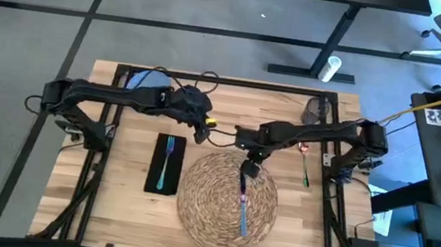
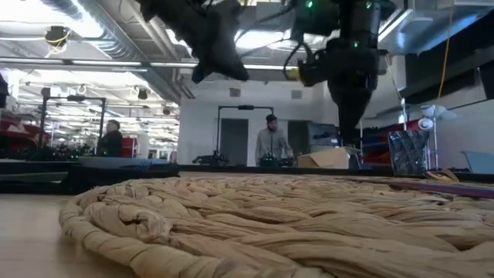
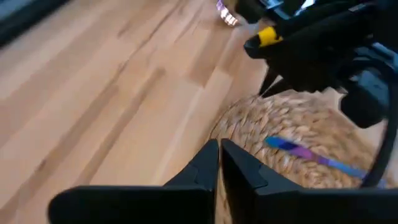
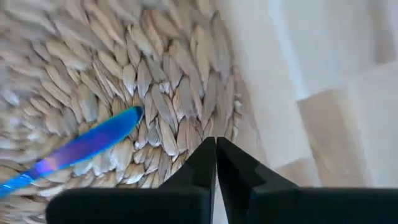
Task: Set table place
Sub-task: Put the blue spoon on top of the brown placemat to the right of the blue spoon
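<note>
A round woven straw placemat (image 1: 226, 198) lies on the table (image 1: 117, 212) near its front middle. On the mat lies a colourful knife (image 1: 243, 206) with a blue blade (image 4: 93, 144), and no gripper is on it. A black napkin (image 1: 166, 164) with a teal fork (image 1: 168, 158) on it lies left of the mat. My right gripper (image 4: 216, 149) hovers shut over the mat's far edge, just beyond the knife's far end. My left gripper (image 3: 219, 155) hangs shut above bare wood at the mat's far left. Part of a pale blue plate (image 1: 143, 81) shows under the left arm.
A small grey cup (image 1: 316, 110) stands at the far right of the table. Another piece of colourful cutlery (image 1: 306, 164) lies on the wood right of the mat. People (image 2: 270, 143) stand in the room beyond the table's far edge.
</note>
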Tool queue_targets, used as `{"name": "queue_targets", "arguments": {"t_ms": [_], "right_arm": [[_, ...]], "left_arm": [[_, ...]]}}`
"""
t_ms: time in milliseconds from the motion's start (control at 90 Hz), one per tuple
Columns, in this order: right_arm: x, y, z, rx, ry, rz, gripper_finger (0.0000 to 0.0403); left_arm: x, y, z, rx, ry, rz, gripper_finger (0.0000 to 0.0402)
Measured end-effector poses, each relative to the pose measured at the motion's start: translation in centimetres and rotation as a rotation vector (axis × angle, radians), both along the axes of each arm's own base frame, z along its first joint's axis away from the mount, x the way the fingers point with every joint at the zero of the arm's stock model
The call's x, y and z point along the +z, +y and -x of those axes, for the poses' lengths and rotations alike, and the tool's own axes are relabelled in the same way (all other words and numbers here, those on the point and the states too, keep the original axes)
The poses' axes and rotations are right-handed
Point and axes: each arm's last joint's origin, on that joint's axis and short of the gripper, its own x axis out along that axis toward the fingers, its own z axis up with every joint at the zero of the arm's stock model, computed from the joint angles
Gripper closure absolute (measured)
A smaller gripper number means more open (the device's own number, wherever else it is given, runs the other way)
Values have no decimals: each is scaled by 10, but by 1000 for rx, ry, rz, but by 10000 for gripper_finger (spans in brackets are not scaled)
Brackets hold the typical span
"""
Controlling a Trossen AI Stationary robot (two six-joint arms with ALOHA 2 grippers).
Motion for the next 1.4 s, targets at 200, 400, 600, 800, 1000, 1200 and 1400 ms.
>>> {"name": "queue_targets", "arguments": {"t_ms": [200, 400, 600, 800, 1000, 1200, 1400], "right_arm": [[10, -1, 35, -209, -31, 33, 403], [12, -1, 89, -433, -17, 21, 403], [20, 4, 134, -643, -74, -9, 403], [12, 3, 157, -771, -93, -35, 402], [-2, 4, 169, -824, 44, -20, 402], [-1, 5, 167, -847, 26, -40, 395], [-6, 6, 148, -909, -146, -193, 355]], "left_arm": [[17, 8, 12, 21, -57, -36, 402], [22, 17, 18, 40, -66, -55, 402], [23, 21, 19, 45, -82, -51, 402], [28, 24, 17, 37, -143, -56, 402], [28, 31, 19, 66, -151, -39, 402], [29, 31, 18, 70, -161, -38, 402], [30, 31, 18, 76, -173, -24, 402]]}}
